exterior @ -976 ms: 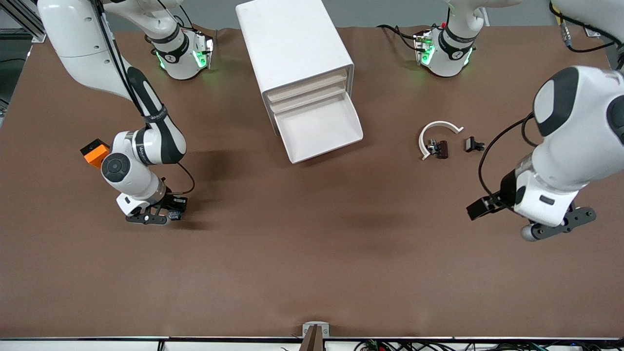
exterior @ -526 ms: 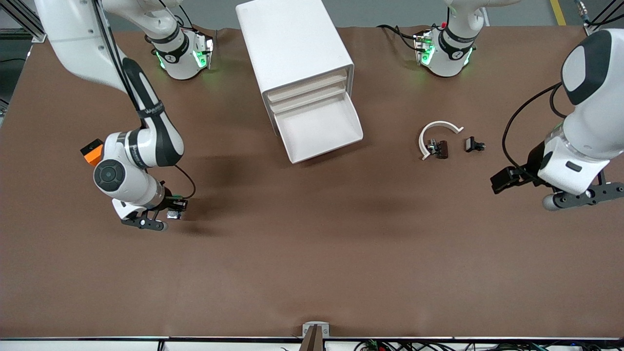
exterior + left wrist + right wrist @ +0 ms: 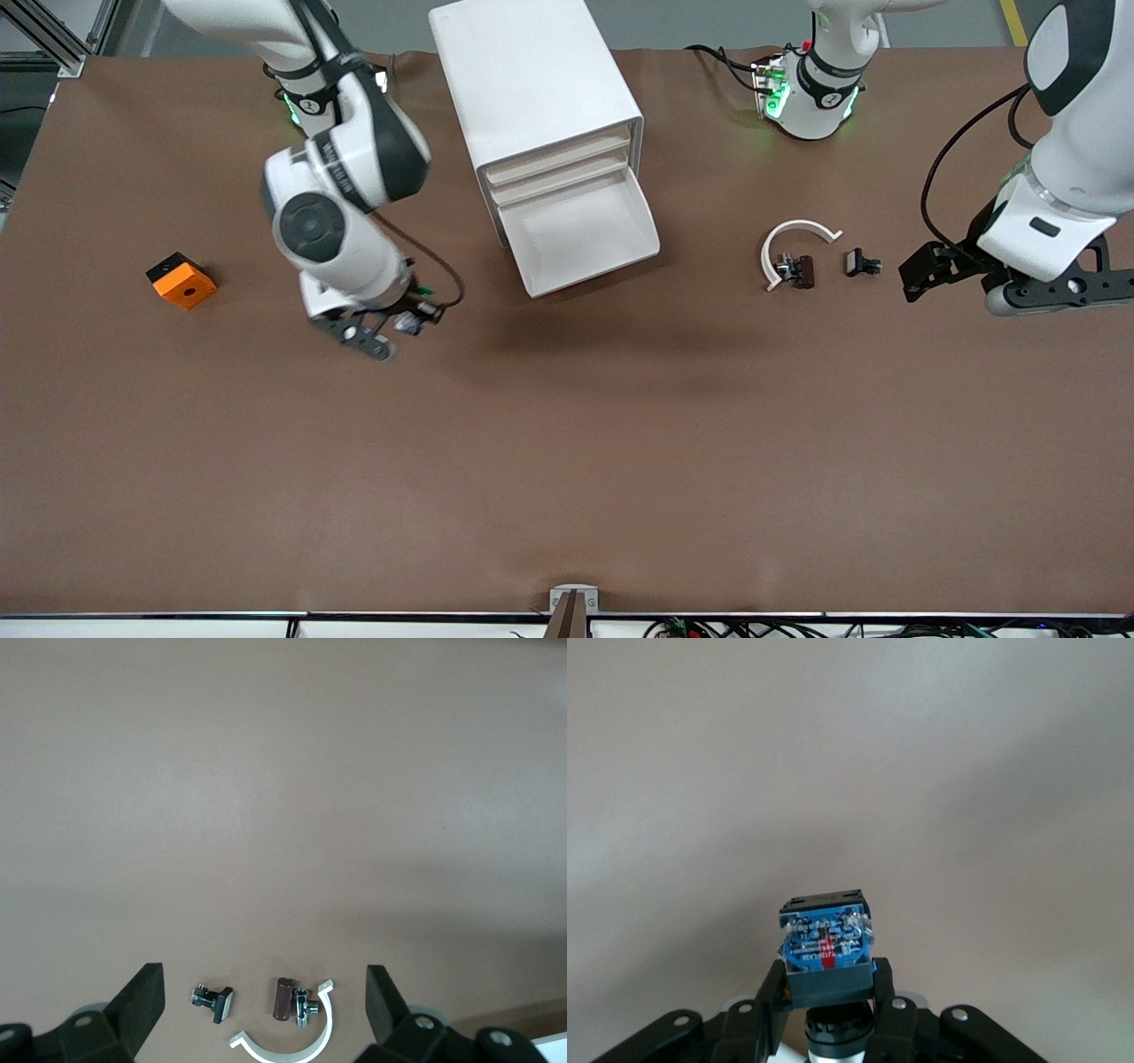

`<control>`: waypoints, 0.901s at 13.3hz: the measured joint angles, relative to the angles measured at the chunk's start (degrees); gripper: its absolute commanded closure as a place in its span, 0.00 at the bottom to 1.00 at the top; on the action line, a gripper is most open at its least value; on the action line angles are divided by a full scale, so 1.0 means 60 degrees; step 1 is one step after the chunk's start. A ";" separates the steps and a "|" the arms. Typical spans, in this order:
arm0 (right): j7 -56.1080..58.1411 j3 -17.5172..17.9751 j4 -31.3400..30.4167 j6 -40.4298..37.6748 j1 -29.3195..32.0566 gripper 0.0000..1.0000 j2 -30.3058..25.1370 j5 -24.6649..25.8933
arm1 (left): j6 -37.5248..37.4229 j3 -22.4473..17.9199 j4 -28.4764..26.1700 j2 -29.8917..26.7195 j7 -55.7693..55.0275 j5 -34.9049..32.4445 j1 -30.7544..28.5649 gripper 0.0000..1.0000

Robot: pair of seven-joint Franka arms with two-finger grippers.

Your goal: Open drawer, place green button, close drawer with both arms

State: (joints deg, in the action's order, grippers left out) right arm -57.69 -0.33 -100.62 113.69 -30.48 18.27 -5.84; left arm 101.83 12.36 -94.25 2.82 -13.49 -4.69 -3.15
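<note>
Since a second ago your right gripper [image 3: 390, 330] has lifted off the table near the orange cube [image 3: 181, 280] and swung toward the cabinet [image 3: 539, 97]; it now hangs over bare brown table [image 3: 567, 461] between the cube and the open drawer [image 3: 580, 235]. The cube, half hidden by that arm before, now sits in full view toward the right arm's end of the table. The right wrist view shows the fingers [image 3: 776, 992] clamped on the button [image 3: 826, 948], pinching its blue-grey body from both sides, with the printed underside facing the camera.

Your left gripper [image 3: 1019, 288] has also risen and pulled back toward its own base; it now hangs over the left arm's end of the table, beside the small parts. In the left wrist view its fingers [image 3: 146, 1001] stand wide apart with nothing between them.

The bottom drawer is pulled out from the cabinet front, its tray bare, as it was earlier. The two drawers above it sit closed.

Toward the left arm's end lie the white curved strip [image 3: 791, 241], a dark-brown part [image 3: 802, 270] just inside its arc, and a small black part [image 3: 859, 263] near them; none has moved. Nothing lies on the table between the held button and the drawer.
</note>
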 measured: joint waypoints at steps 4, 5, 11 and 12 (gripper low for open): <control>-0.2550 0.0017 0.0003 0.0496 -0.1490 1.00 0.0049 -0.0028 | -0.0003 -0.0011 -0.0054 -0.0143 0.0567 0.0000 -0.0242 0.00; -0.3031 0.0017 0.0002 0.0592 -0.1811 1.00 0.0060 -0.0028 | -0.0004 -0.0015 -0.0054 -0.0220 0.0837 0.0000 -0.0367 0.00; -0.4701 -0.0001 -0.0012 0.1114 -0.2976 1.00 0.0412 -0.0008 | -0.0457 -0.0677 -0.0054 -0.0837 0.2082 0.0001 -0.0345 0.00; -0.4860 -0.0006 -0.0013 0.1260 -0.3149 1.00 0.0575 0.0037 | -0.0561 -0.0970 -0.0046 -0.0902 0.2280 0.0038 -0.0153 0.00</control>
State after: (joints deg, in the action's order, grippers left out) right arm -86.85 -0.37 -100.69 121.25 -49.38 21.72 -5.62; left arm 98.47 6.54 -94.53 -2.60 0.19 -4.46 -4.07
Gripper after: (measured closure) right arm 0.586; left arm 0.000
